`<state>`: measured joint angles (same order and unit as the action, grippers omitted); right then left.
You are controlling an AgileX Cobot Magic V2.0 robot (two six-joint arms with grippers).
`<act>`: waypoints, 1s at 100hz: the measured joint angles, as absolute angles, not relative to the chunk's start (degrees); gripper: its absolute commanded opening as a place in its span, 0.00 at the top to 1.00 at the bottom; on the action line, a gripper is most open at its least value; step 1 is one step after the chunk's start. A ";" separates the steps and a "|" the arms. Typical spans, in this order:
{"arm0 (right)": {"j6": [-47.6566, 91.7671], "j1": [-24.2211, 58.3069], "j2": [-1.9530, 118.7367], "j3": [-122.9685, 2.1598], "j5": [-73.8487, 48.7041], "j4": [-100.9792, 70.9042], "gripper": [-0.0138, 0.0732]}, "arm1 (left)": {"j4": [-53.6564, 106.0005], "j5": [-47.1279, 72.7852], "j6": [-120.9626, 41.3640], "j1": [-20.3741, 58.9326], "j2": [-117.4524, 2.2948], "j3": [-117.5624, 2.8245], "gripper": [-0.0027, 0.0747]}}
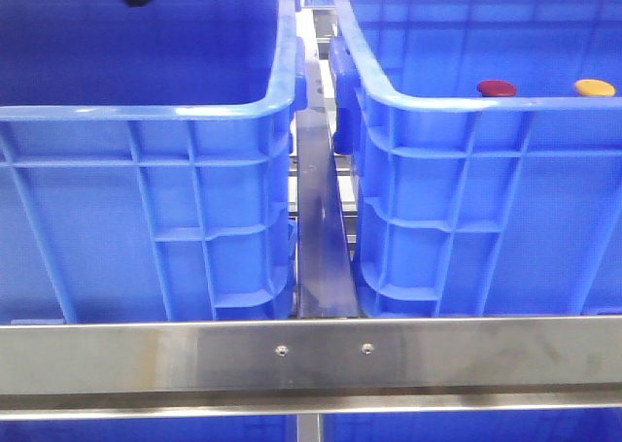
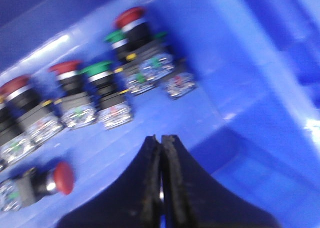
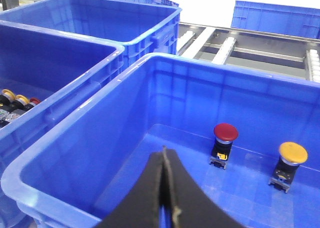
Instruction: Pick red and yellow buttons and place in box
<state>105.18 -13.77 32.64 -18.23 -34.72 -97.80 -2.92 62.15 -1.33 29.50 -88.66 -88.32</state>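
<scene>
Steel rails [image 1: 311, 357] carry the blue crates; we read the right end effector [image 3: 163, 188] as closed and empty above the right box [image 1: 408, 102], where a red button [image 3: 225, 132] and a yellow button [image 3: 293, 152] already stand upright, apart; the left end effector [image 2: 161, 168], also closed on nothing, hangs over the left crate [image 1: 146, 112] and its spare buttons [image 2: 65, 70]; next pick, we judge: opening, then descending between tall walls.

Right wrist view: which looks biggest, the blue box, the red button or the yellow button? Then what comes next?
1. The blue box looks by far the biggest; both buttons stand inside it.
2. The red button and the yellow button look about the same size, so I would not rank one over the other.
</scene>
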 measured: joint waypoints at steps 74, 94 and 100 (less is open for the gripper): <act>105.18 -13.77 32.64 -18.23 -34.85 -97.80 0.92 | -6.44 47.81 1.69 29.50 -62.59 -63.45 0.99; 105.18 -13.77 32.64 -18.23 -34.89 -97.80 0.92 | -6.44 45.68 1.69 29.50 -53.78 -55.84 0.99; 105.18 -13.77 32.64 -18.23 -34.89 -97.80 0.92 | -6.44 45.16 1.69 29.50 -50.95 -53.49 0.99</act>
<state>105.18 -13.77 32.64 -18.23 -34.89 -97.80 -6.44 45.16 1.69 29.50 -50.95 -53.49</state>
